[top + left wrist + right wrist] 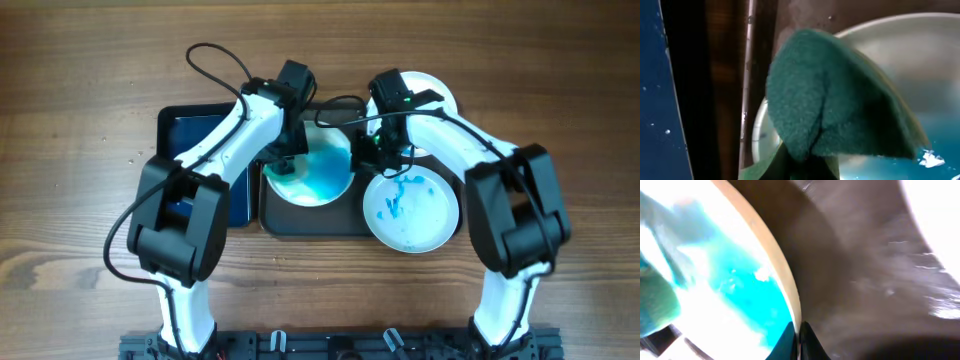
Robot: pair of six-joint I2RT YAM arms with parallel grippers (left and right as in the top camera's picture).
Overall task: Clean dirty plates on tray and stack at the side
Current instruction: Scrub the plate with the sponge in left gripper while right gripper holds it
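Green sponge (840, 100) sits clamped in my left hand (284, 160), pressed on the blue-smeared plate (322, 172) in the black tray (300, 220), mid-bench toward the far edge. My right hand (799, 336) pinches that plate's right rim. A smeared second plate (412, 210) overlaps the tray's right side, with a white plate (443, 97) beyond it.

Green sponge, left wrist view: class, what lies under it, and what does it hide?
Under the sponge lies a white plate smeared with blue, sitting on the dark tray. The patch of plate beneath the sponge is covered, so whether it is clean cannot be seen.
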